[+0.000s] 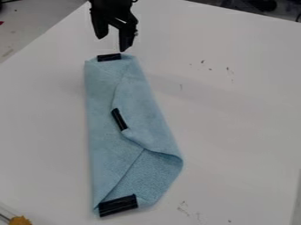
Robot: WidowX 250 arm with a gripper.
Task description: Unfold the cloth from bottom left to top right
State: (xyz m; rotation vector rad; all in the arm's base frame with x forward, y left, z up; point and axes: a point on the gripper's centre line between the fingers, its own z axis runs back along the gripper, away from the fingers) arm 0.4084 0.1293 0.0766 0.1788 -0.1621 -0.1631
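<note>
Camera view: my black two-finger gripper (113,44) is empty and spread, just beyond the far end of the folded light-blue fabric cloth (104,127), which lies lengthwise on the white tabletop (235,114). The flap to open seems to be the one ending at the middle black strip (119,119); best to come down over that strip, pinch it with only the top layer, and clear the layer beneath. Then lift slightly and carry low toward top right, slowly, lest the whole cloth drag.
</note>
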